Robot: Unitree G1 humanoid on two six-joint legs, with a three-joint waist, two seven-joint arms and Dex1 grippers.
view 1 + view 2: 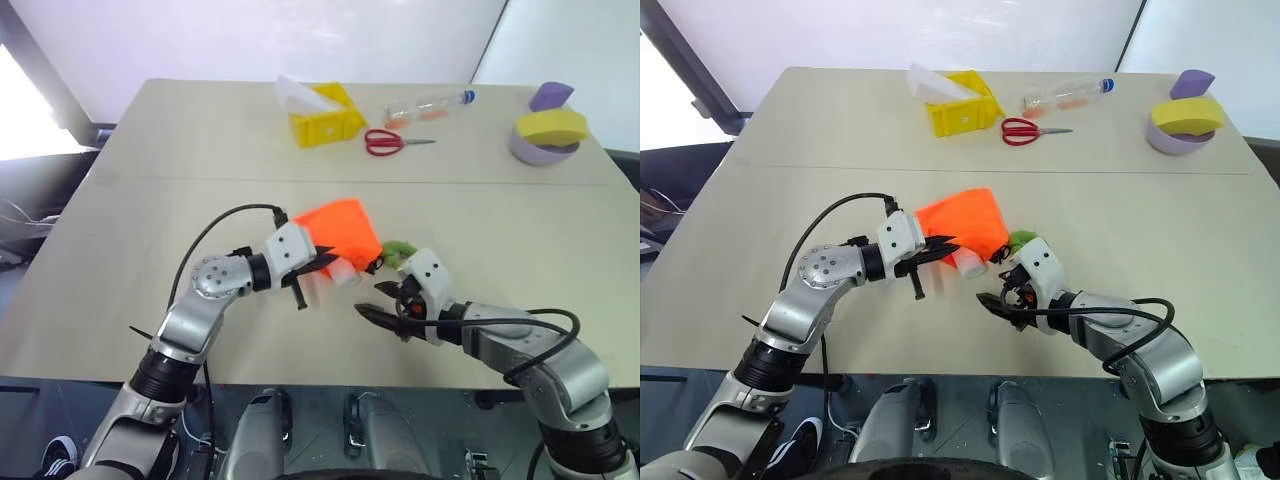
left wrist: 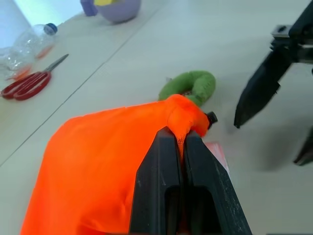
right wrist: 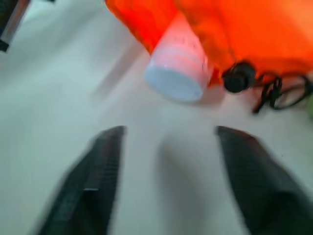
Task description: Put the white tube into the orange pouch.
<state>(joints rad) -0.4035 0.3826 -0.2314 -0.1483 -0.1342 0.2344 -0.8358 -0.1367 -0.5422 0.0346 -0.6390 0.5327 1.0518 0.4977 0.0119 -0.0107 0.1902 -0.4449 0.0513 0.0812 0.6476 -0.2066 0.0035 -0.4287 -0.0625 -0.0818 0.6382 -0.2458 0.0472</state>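
tube (image 3: 178, 68): cap end sticks out of pouch (image 1: 340, 228) mouth, mid table, near side
L fingers (image 2: 178, 161): shut, pinching pouch rim
R fingers (image 3: 168, 181): apart, empty, just near of tube
tip: L keeps mouth lifted; R nudges cap fully in

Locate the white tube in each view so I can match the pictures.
Left eye view: white tube, cap end poking out of the orange pouch, mid-table.
Right eye view: same spot, under the pouch's near edge.
Left wrist view: cannot tell.
Right wrist view: cap end toward the camera, beyond the open right gripper.
Shared landmark: the pouch.
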